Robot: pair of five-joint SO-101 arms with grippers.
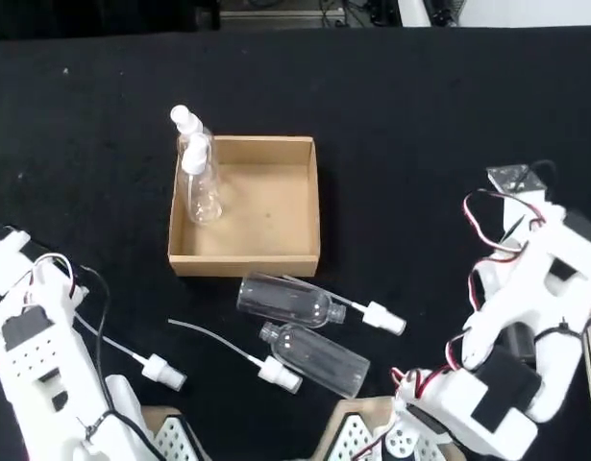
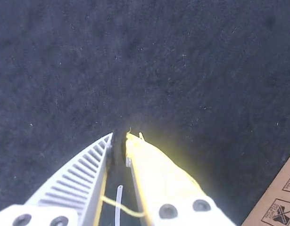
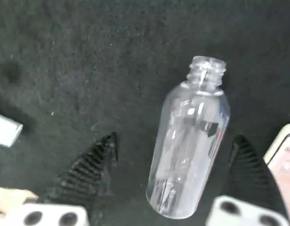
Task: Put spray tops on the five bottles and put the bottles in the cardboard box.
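In the lower frame, the right gripper (image 3: 175, 137) hangs spread wide on either side of a capless bottle (image 3: 182, 165), seemingly lined up to grasp it. The left gripper (image 2: 119, 135) is pinched closed and empty. Loose spray tops (image 1: 161, 371) lie nearby for fitting. Farther up, two capped bottles (image 1: 201, 187) rest at the upper left corner of the box (image 1: 247, 261).
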